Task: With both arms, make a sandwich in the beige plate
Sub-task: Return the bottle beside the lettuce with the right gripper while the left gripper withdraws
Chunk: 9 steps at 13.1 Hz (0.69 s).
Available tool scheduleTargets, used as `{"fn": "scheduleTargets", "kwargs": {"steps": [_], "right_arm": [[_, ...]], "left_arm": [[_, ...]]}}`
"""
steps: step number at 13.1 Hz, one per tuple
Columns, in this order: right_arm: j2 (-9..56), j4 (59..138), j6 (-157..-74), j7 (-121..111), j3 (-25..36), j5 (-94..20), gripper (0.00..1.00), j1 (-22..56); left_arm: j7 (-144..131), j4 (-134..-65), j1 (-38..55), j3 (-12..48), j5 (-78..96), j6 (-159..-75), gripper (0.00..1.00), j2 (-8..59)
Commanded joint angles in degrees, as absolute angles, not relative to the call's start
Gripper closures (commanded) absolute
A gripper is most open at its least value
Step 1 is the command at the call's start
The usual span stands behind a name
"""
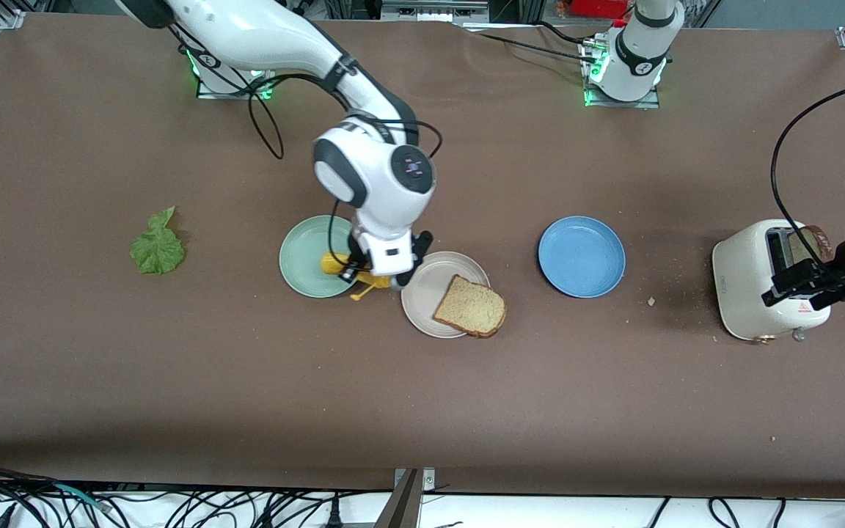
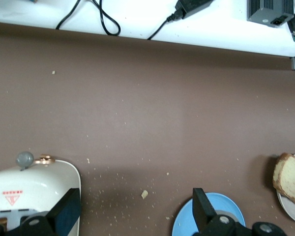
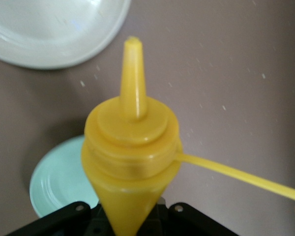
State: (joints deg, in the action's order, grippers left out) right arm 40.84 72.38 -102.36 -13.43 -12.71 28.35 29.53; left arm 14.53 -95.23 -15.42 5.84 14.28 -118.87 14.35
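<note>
Jaws of the right gripper pinch a yellow squeeze bottle between plates; left gripper spread beside toaster.

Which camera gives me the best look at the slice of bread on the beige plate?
The front view: the whole bread slice shows, overhanging the beige plate. The left wrist view catches only part of it at the frame edge; the right wrist view shows none.

A mint-green plate and a blue plate sat on the brown table, a yellow squeeze bottle hung nearly on its side (cap dangling on its strap), and a cream toaster stood near scattered crumbs.
</note>
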Motion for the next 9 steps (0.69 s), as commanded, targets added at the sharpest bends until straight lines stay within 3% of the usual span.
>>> {"fn": "scheduleTargets", "kwargs": {"steps": [1,5,9], "right_arm": [[31.58,81.80,-103.44,-18.26,-15.55,22.96,1.00,22.18],[22.25,91.82,-109.32,-32.74,-16.95,12.51,1.00,10.40],[17.50,98.51,-114.42,-50.04,-19.07,0.48,1.00,-1.47]], "left_arm": [[13.89,-97.47,-15.39,6.50,7.33,-115.68,0.00,10.21],[14.06,-97.30,-12.05,6.68,1.50,-110.75,0.00,7.57],[13.71,-96.68,-9.49,7.55,-3.25,-103.12,0.00,4.66]]}}
